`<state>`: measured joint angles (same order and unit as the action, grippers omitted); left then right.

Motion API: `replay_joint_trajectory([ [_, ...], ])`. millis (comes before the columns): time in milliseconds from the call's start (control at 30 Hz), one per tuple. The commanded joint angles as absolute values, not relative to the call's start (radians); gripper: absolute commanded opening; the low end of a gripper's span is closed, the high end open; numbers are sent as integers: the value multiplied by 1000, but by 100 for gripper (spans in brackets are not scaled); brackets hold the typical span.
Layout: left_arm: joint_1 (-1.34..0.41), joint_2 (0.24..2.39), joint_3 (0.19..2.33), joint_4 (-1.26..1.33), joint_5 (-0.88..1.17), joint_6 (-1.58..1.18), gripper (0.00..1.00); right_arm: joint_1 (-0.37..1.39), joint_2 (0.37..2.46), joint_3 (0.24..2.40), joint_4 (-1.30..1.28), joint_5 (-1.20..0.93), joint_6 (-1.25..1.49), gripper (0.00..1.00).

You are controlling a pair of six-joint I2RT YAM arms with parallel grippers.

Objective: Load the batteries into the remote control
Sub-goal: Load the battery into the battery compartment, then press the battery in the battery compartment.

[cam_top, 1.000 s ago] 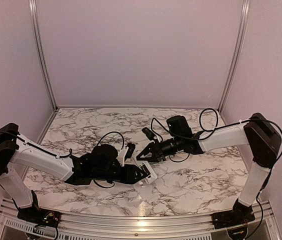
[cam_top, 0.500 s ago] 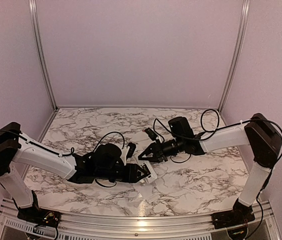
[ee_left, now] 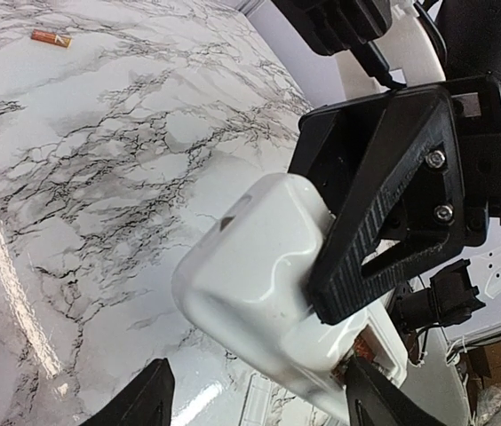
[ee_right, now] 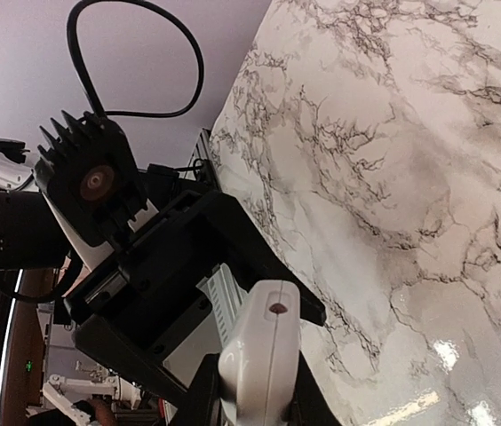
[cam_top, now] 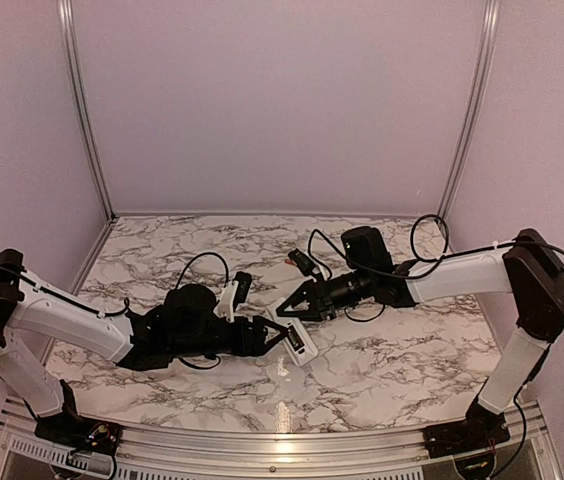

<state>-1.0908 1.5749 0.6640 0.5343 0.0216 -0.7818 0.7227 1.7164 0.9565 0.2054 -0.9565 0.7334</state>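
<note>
Remote control clamped in right tool, left tool spread

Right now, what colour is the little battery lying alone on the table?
Orange-red with darker ends. The battery shows best in the left wrist view.

No readable text anywhere (the battery wrap blurs).
</note>
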Motion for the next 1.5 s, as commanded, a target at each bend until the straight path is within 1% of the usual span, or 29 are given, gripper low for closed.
replay_joint_trajectory([
  [0,-1086,1582,667,593,32,-778,73,732,1693,978,189,-971,731,0],
  [100,-1092,1601,678,620,47,-785,77,731,1695,980,184,-946,724,0],
  [267,-1108,1642,719,589,40,-801,77,732,1682,985,174,-908,715,0],
  [667,-1111,1694,765,471,-48,-859,61,733,1645,995,189,-884,725,0],
  [900,-1107,1718,789,425,-63,-907,60,733,1599,983,238,-820,744,0],
  [1033,-1096,1718,769,454,-65,-948,60,733,1575,972,263,-787,754,0],
  [1200,-1080,1720,768,449,-67,-982,57,733,1564,962,299,-790,772,0],
  [1267,-1069,1717,767,439,-71,-1003,54,735,1561,960,303,-788,769,0],
  [1400,-1054,1709,757,402,-95,-1052,41,734,1554,960,292,-776,754,0],
  [1467,-1049,1708,756,390,-99,-1053,39,735,1551,965,277,-770,741,0],
])
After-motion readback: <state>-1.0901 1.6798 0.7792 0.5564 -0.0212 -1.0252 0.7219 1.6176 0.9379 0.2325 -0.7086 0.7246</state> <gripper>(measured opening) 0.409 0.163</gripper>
